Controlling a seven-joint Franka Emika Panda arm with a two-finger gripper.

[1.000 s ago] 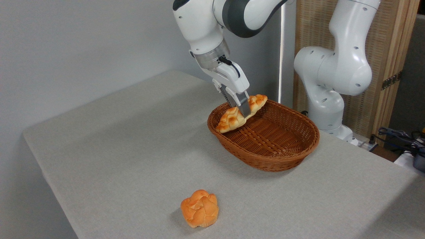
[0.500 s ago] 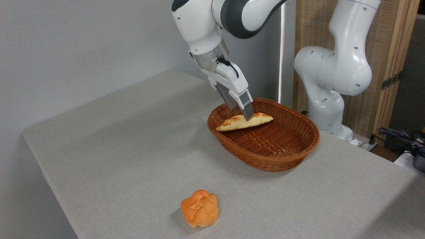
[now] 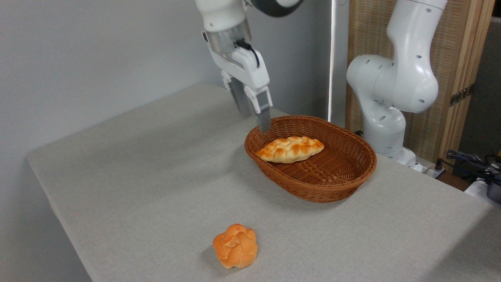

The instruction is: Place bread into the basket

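One bread (image 3: 290,149) lies flat in the basket (image 3: 344,184), toward its far-left end. Gripper (image 3: 254,120), empty with fingers apart, hangs beside that rim; a low move could nudge the basket.

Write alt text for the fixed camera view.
A braided bread lies inside a wicker basket on a grey table. The robot's pincer hangs empty and open above the basket's left rim; a round bun sits nearer the front.
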